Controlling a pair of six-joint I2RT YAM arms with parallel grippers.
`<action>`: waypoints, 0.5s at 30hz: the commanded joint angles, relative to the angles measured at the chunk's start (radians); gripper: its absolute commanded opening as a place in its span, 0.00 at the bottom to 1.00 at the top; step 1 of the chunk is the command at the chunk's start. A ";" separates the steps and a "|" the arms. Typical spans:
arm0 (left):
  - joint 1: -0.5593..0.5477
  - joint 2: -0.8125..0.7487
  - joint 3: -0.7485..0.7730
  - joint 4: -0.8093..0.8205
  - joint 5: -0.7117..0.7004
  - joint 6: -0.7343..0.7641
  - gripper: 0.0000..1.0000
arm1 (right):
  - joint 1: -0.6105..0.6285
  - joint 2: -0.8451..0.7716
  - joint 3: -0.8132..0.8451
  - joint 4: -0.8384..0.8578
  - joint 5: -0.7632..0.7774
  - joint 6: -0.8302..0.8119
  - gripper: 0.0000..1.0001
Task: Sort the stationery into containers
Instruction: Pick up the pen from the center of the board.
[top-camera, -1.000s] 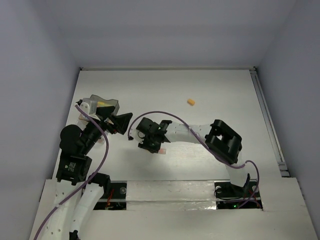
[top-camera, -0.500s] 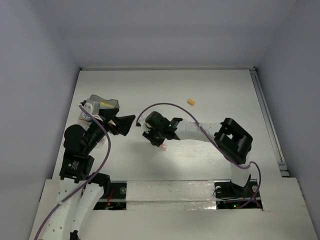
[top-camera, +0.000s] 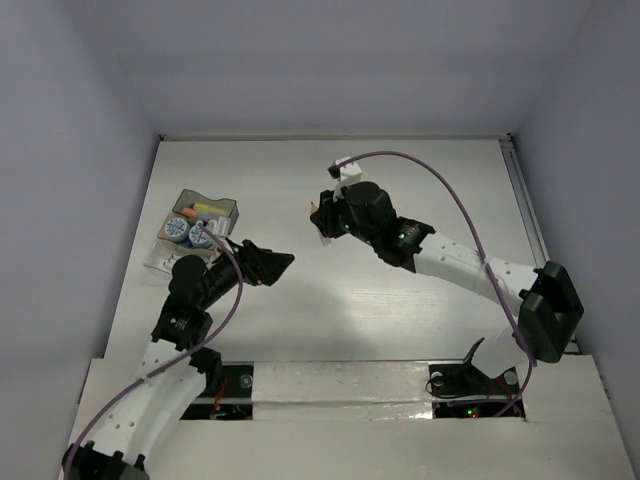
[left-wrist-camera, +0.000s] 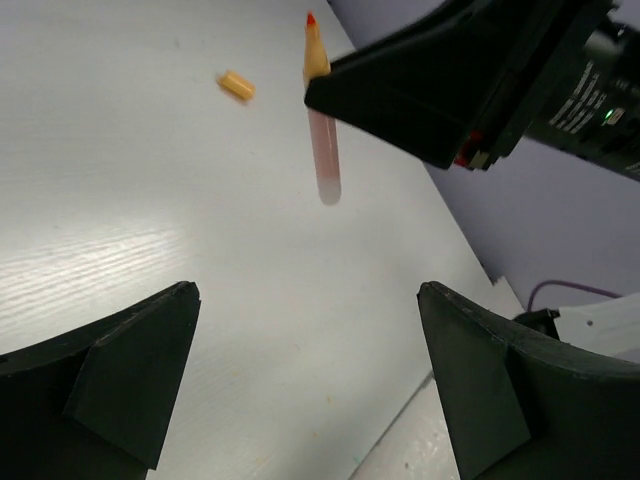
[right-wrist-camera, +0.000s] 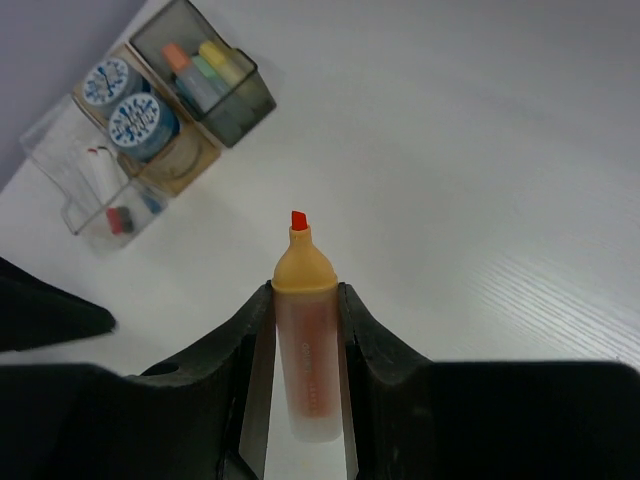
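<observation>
My right gripper (right-wrist-camera: 305, 290) is shut on an uncapped highlighter (right-wrist-camera: 307, 370) with a clear pinkish barrel, orange collar and red tip, held above the table. In the top view the right gripper (top-camera: 322, 220) hangs over the table's middle, right of the containers. These are a grey box (right-wrist-camera: 245, 105) with pastel markers, two round blue-white pots (right-wrist-camera: 140, 120) and a clear tray (right-wrist-camera: 75, 170). My left gripper (left-wrist-camera: 310, 300) is open and empty, looking up at the highlighter (left-wrist-camera: 324, 160). In the top view, the left gripper (top-camera: 280, 264) sits below the containers' right side.
A small orange cap (left-wrist-camera: 237, 86) lies alone on the white table beyond the highlighter; the right arm hides it in the top view. Walls close in the table on the left, back and right. The clear tray (top-camera: 160, 255) is near the left table edge.
The right gripper closed on the highlighter, lifted it and swung it toward the back. The left gripper drew away from the containers toward the middle and narrowed slightly.
</observation>
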 joint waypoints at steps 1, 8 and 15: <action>-0.085 0.075 -0.028 0.198 -0.045 -0.070 0.88 | 0.000 -0.025 0.015 0.113 0.013 0.108 0.00; -0.237 0.209 -0.039 0.380 -0.185 -0.073 0.88 | 0.009 -0.042 -0.002 0.133 -0.008 0.148 0.00; -0.291 0.377 0.001 0.516 -0.240 -0.062 0.80 | 0.019 -0.039 -0.016 0.139 -0.019 0.156 0.00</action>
